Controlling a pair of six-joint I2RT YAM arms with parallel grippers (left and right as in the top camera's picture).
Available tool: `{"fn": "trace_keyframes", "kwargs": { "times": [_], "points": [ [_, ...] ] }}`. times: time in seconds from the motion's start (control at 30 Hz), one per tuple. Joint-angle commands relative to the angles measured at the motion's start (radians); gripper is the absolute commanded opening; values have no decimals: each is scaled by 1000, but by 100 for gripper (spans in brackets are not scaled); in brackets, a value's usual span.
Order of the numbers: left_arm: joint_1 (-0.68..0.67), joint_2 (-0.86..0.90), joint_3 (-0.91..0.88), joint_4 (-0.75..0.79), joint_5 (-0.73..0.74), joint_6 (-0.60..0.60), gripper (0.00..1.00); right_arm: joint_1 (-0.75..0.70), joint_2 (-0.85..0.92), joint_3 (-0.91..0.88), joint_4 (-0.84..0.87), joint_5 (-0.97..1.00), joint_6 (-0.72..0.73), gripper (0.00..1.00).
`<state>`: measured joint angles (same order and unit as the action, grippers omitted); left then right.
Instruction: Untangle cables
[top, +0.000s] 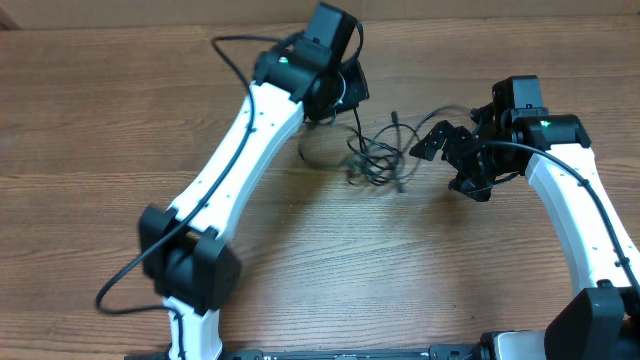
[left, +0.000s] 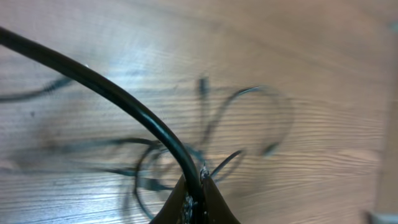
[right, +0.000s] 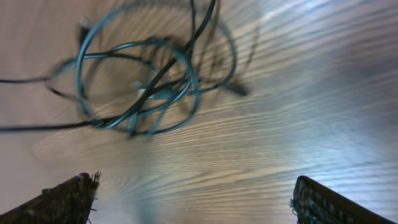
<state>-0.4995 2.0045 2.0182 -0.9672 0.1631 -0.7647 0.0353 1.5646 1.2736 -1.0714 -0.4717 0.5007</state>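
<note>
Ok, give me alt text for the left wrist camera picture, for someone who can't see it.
The left gripper, shut, pinches a black cable that runs off toward the upper left edge. Beyond it, a blurred tangle of thin cables hangs above a wooden table.

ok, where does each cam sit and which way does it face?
Overhead: above the table, looking straight down; left arm and right arm show, cables between.
Left wrist: on the left arm, facing down past left fingers, shut on one of the cables.
Right wrist: on the right arm, facing down between open right fingers.
Shared: all three see the cables.
</note>
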Motion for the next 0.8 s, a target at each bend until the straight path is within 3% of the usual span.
{"fn": "trace_keyframes", "kwargs": {
  "times": [0.0, 0.1, 0.47, 0.63, 0.77],
  "points": [
    [2, -66, 18, 13, -8, 71, 4, 10, -3, 23, 31, -65, -1, 100],
    [2, -111, 18, 33, -6, 101, 4, 28, -3, 23, 79, -66, 39, 100],
    [1, -221, 18, 60, -6, 115, 4, 132, -3, 23, 241, -132, 440, 100],
    [1, -225, 18, 60, 8, 115, 4, 189, -2, 22, 360, -55, 532, 99],
    [1, -225, 18, 60, 24, 120, 5, 229, -2, 22, 443, -11, 600, 92]
  ]
}}
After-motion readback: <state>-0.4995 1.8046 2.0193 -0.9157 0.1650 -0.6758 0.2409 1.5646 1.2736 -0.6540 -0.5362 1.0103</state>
